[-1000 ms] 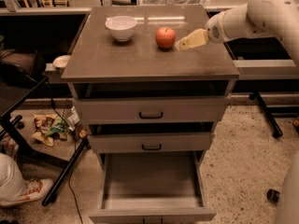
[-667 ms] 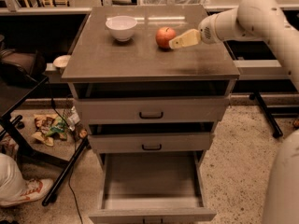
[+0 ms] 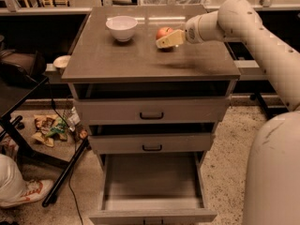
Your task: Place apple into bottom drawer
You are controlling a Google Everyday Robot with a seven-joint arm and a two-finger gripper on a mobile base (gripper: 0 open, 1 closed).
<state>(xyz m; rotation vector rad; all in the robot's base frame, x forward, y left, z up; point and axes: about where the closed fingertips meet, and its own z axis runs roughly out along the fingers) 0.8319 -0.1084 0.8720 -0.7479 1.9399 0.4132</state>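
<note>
The red-orange apple (image 3: 162, 31) sits on the cabinet top (image 3: 140, 60), at the back and right of centre. My gripper (image 3: 168, 39) reaches in from the right and is right up against the apple's front right side, covering its lower part. The bottom drawer (image 3: 151, 203) is pulled out wide below the two closed drawers, and its flat inside holds nothing.
A white bowl (image 3: 122, 27) stands on the cabinet top left of the apple. My arm (image 3: 262, 36) crosses the right side of the view. A dark chair (image 3: 18, 69), a black stand base, a cable and litter (image 3: 51, 128) lie on the floor at left.
My gripper has moved left across the cabinet top, from a gap beside the apple to right against it. The apple and bowl have not moved.
</note>
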